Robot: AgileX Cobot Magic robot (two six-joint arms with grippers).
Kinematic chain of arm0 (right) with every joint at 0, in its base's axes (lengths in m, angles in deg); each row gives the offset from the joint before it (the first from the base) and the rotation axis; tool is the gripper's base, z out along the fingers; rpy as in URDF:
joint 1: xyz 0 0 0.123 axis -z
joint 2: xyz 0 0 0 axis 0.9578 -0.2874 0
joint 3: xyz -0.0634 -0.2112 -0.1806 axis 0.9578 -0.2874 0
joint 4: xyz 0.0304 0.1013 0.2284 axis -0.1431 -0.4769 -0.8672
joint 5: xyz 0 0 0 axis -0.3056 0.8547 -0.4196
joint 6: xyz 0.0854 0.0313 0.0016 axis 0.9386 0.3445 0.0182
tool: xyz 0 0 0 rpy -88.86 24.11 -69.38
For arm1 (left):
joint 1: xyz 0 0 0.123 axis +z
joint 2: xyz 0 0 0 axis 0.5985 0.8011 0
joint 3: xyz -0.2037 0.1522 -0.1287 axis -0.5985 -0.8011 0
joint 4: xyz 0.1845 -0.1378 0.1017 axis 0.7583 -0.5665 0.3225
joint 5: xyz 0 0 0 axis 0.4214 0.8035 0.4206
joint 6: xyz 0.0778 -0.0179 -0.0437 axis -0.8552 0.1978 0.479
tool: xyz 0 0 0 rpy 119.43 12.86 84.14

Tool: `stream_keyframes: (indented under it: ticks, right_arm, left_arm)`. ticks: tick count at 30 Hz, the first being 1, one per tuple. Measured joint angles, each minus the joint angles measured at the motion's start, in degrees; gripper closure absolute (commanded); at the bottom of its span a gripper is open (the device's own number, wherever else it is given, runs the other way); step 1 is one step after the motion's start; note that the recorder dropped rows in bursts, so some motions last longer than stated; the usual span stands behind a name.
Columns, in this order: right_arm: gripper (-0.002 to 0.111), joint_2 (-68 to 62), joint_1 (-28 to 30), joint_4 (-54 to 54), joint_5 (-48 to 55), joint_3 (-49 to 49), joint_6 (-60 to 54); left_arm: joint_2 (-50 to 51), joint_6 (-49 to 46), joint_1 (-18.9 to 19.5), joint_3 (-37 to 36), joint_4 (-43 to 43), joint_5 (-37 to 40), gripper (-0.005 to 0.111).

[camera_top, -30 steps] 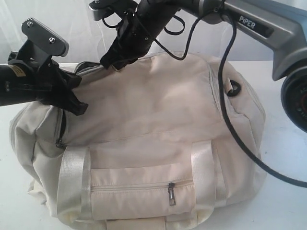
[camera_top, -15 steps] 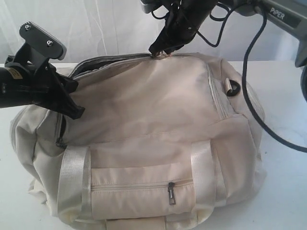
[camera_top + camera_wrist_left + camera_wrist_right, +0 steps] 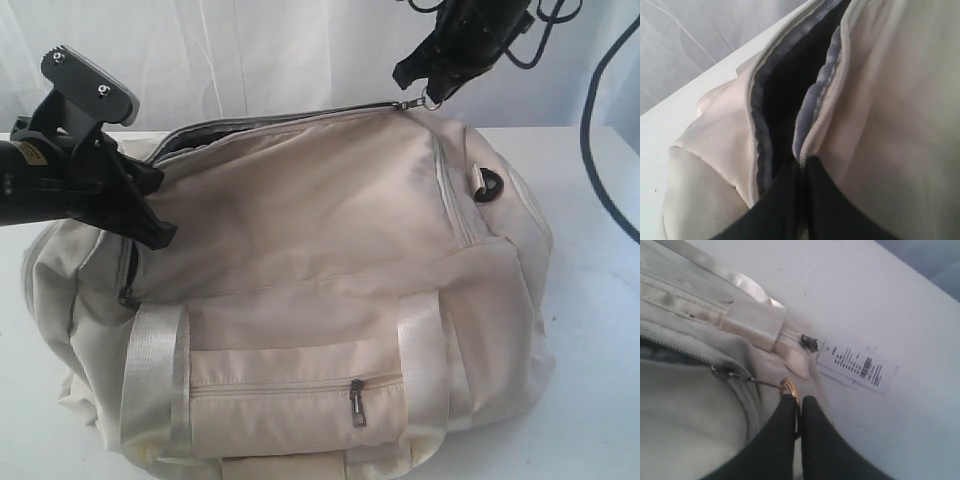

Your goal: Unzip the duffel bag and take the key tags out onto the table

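Exterior: cream fabric duffel bag is laid on wide white table, top zip partly opened. Left wrist: left gripper is clamped shut on bag's zip edge. Right wrist: right gripper is closed on gold metal zip-pull ring.

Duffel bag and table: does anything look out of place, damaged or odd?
Only one thing: a printed paper label with a barcode lies flat on the table beside the duffel bag, seen in the right wrist view. No tear or spill shows; the main zip stands partly open.
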Motion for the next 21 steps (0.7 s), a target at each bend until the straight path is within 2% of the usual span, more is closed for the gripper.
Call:
stream_keyframes:
  ticks: [10, 21]
  right_arm:
    - [0.108, 1.8, 1.9, -1.4, 2.9, -0.7, 4.3]
    - [0.108, 5.9, 2.2, -0.7, 2.2, -10.1, 5.3]
  left_arm:
    - [0.0, 0.0, 0.0, 0.0, 0.0, 0.2, 0.107]
    - [0.0, 0.0, 0.0, 0.0, 0.0, 0.8, 0.107]
